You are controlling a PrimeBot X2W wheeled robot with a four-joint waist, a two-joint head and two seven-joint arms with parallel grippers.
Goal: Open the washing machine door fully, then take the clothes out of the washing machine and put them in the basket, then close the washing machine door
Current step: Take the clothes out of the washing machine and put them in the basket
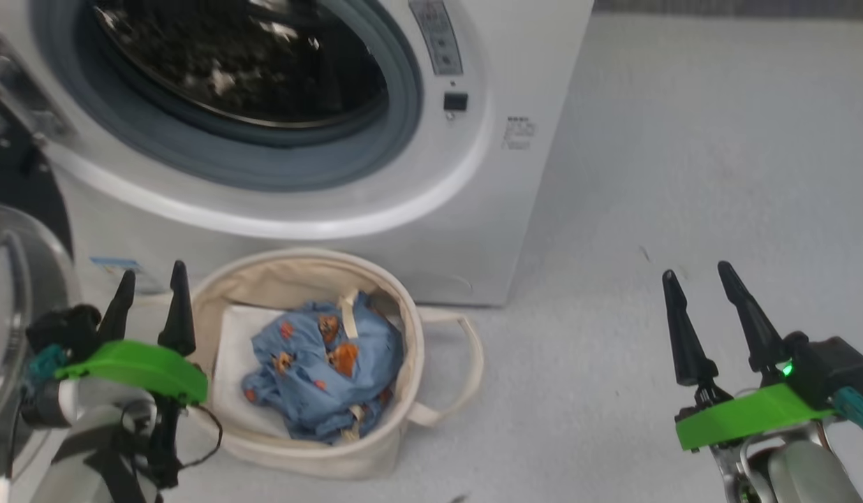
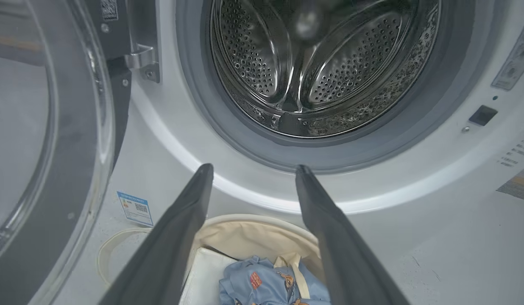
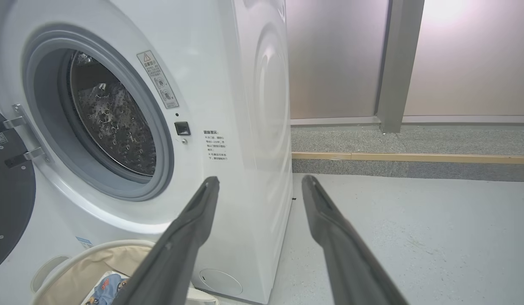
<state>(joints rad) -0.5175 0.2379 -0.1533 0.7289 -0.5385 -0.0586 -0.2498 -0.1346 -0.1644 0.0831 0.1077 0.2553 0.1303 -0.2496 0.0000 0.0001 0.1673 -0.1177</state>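
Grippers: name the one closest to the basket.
The left gripper: open, it stands right beside the basket rim in the head view; the right gripper, also open, hangs far off over the floor.

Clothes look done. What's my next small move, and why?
Probably swing the left gripper leftward to the washing machine door, to start pushing it shut: the drum looks empty, the clothes lie in the basket, and the door stands open beside that open gripper.

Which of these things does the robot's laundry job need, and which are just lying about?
Job: washer, door, clothes, basket.
Lying about: white sheet in the basket, blue sticker on the washer.
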